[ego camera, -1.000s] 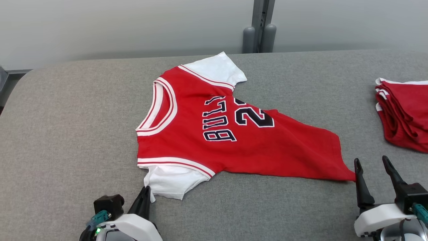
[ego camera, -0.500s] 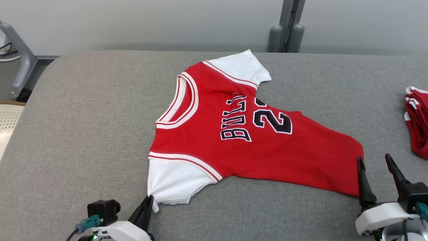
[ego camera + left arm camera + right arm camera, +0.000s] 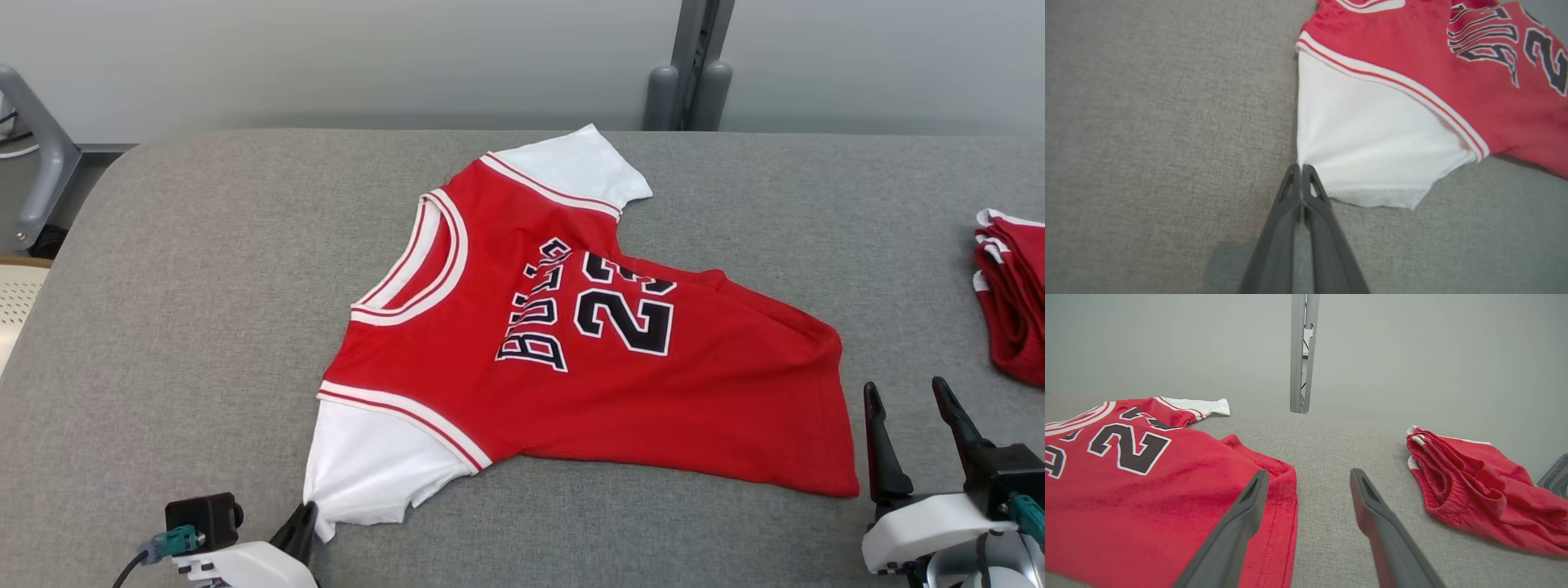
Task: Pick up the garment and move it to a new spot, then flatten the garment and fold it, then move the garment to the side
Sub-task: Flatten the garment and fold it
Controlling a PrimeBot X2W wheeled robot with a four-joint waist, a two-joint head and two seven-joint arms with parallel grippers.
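The garment (image 3: 571, 367) is a red jersey with white sleeves and a black number, lying face up on the grey table (image 3: 204, 286). My left gripper (image 3: 306, 514) is at the near left, shut on the corner of the near white sleeve. In the left wrist view the sleeve cloth (image 3: 1372, 134) pulls to a point at the closed fingertips of the left gripper (image 3: 1301, 166). My right gripper (image 3: 904, 392) stands open just right of the jersey's hem corner. In the right wrist view its left finger (image 3: 1249, 506) overlaps the garment's (image 3: 1147, 490) hem edge, and nothing lies between the fingers.
A pile of folded red clothes (image 3: 1012, 294) lies at the table's right edge, also to the right in the right wrist view (image 3: 1474, 490). A grey post (image 3: 690, 73) stands behind the table, and a metal frame (image 3: 41, 163) stands off the rounded left edge.
The head camera has shifted. My left gripper has pulled the near sleeve toward the near left, and the jersey has spread so more of the number shows. The right gripper stays open.
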